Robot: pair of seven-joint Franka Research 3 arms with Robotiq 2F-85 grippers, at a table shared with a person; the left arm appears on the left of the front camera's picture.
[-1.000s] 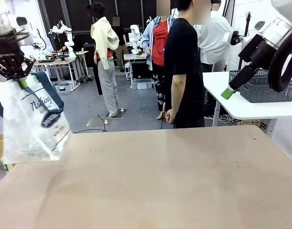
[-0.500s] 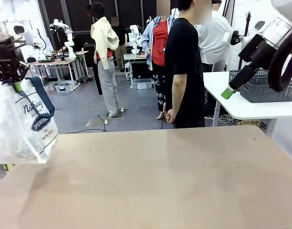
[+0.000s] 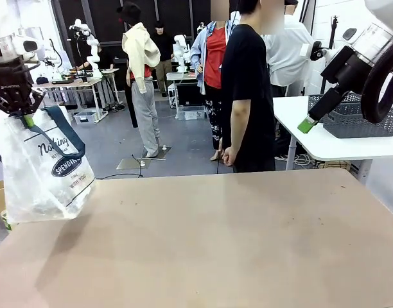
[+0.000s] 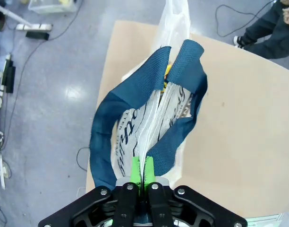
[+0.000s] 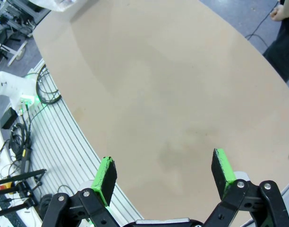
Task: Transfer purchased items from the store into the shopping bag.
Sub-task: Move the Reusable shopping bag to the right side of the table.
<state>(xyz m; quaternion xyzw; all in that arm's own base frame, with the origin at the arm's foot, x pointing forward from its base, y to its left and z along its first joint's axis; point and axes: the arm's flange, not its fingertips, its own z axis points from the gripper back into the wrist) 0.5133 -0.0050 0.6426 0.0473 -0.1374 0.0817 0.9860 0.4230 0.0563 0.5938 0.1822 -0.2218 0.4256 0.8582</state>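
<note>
The shopping bag (image 3: pixel 45 167) was held up off the surface (image 3: pixel 216 244) at its left edge, its top pinched tight in the left pincer (image 4: pixel 141 174). The right pincer (image 5: pixel 164 176) was spread wide with nothing in it, well apart from the bag. A bit of yellow (image 4: pixel 167 69) was glimpsed between the navy handles (image 4: pixel 106 127).

Front view faces across the bare tan wooden worktop (image 3: pixel 248 244) toward its far edge; both wrist views look steeply down, sharing that worktop.
</note>
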